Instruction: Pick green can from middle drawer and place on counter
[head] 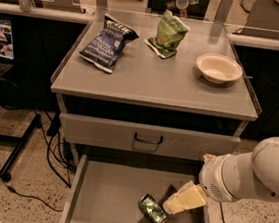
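Note:
The green can (152,210) lies on its side on the floor of the open middle drawer (104,200), right of centre. My gripper (171,207) reaches down into the drawer from the right, its cream tip right beside the can's right end; I cannot tell if it touches. The white arm (248,173) fills the lower right. The counter (153,77) is the flat grey top above.
On the counter lie a dark blue chip bag (107,42), a crinkled green snack bag (168,34) and a cream bowl (218,68). A shut upper drawer front with a dark handle (148,138) hangs above the open drawer. Cables and a stand leg lie on the floor at left.

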